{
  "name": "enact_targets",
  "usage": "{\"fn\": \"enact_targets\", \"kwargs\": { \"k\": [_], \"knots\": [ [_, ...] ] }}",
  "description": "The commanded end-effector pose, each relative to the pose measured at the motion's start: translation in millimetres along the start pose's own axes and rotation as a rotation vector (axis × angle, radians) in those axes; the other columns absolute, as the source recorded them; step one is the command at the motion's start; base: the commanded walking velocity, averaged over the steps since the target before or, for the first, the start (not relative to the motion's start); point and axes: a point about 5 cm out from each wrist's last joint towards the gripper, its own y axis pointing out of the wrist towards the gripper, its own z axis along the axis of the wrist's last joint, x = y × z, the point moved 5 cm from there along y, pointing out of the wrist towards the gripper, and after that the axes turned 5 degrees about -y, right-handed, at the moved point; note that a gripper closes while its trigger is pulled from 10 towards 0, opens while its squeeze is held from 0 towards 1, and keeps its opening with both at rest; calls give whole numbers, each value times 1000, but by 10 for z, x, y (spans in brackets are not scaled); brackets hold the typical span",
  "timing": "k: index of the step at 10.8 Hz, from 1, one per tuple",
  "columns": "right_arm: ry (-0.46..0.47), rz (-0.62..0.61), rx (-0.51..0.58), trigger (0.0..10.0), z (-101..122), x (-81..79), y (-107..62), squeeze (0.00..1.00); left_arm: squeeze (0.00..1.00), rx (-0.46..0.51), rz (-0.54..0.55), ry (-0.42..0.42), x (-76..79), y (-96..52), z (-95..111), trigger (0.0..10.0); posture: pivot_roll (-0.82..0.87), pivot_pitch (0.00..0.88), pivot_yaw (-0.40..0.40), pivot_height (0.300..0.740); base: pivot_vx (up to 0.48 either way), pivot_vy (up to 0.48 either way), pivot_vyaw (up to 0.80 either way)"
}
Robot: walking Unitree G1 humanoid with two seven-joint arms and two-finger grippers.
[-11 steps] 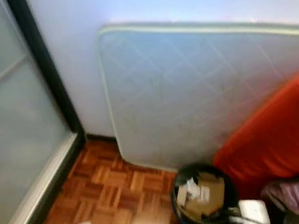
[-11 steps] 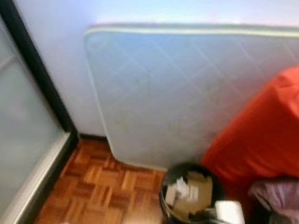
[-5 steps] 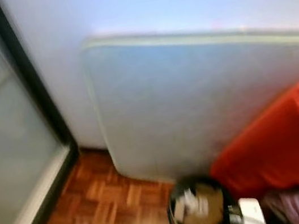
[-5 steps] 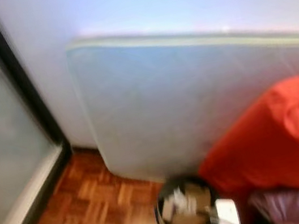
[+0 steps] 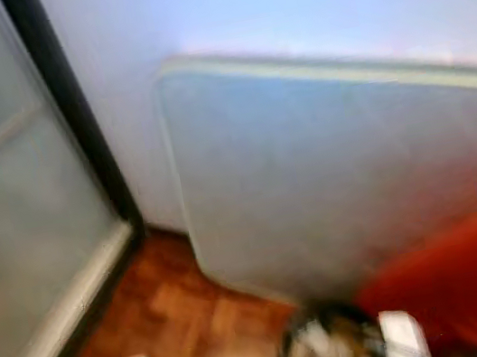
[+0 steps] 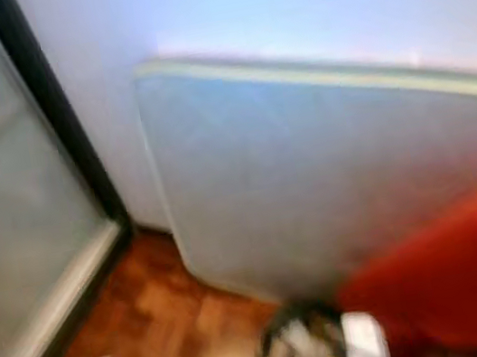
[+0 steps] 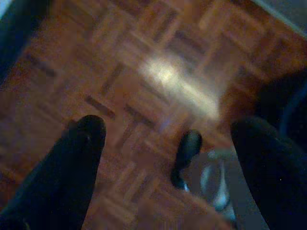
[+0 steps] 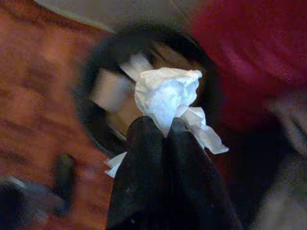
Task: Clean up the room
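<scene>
The right gripper point(image 8: 165, 125) is pinching a crumpled white tissue point(image 8: 165, 96) between closed fingers, holding it above the round black bin point(image 8: 96, 76) with paper scraps inside. The bin is sitting on the parquet floor point(image 7: 144, 72) beside a red beanbag point(image 5: 475, 276). The left gripper point(image 7: 168, 139) is hanging wide and empty over the floor.

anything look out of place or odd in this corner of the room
A mattress stands on edge against the wall rather than lying flat, with an orange cushion slumped against it. The right end effector pinches a crumpled tissue above the waste bin.
</scene>
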Motion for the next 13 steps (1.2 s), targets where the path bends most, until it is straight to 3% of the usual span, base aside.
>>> {"fn": "enact_targets", "kwargs": {
  "k": [1,8,13],
  "knots": [
    [21,-39,-20,10000,-85,155,-29,0,0,2,-20,-2,88,8,2,10000,215,17,-41,740,244,0,0],
    [80,-82,13,10000,30,216,-15,0,0,17,-10,-30,79,10,35,10000,217,36,-37,740,0,0,0],
    [91,-73,11,10000,41,202,-10,0,0,18,-10,-34,79,13,50,10000,220,42,-38,740,0,0,-755]
  ]
}}
